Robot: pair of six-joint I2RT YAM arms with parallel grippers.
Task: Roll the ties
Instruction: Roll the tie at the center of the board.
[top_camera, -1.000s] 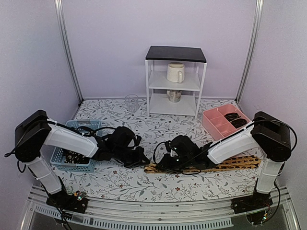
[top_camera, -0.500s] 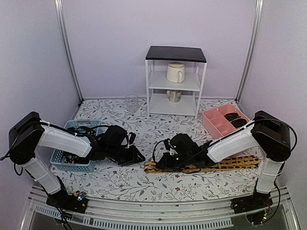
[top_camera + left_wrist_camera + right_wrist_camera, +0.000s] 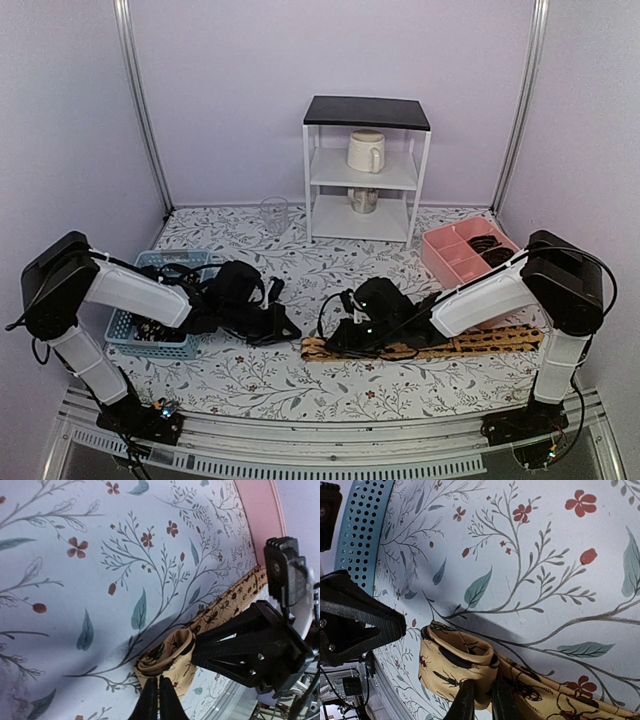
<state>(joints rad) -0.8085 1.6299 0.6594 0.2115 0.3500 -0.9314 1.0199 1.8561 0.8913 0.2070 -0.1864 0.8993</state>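
Top external: left end effector [image 3: 160, 686] low, closed; right end effector [image 3: 482, 685] low, pinching tie [image 3: 490, 340].

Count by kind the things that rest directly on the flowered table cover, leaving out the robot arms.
tan tie: 1
blue basket: 1
pink tray: 1
white shelf unit: 1
clear glass: 1
Total: 5

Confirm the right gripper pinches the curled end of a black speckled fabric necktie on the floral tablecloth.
Wrong colour: the right gripper pinches the curled end of a tan-orange, dark-patterned fabric necktie on the floral tablecloth, as the right wrist view shows.
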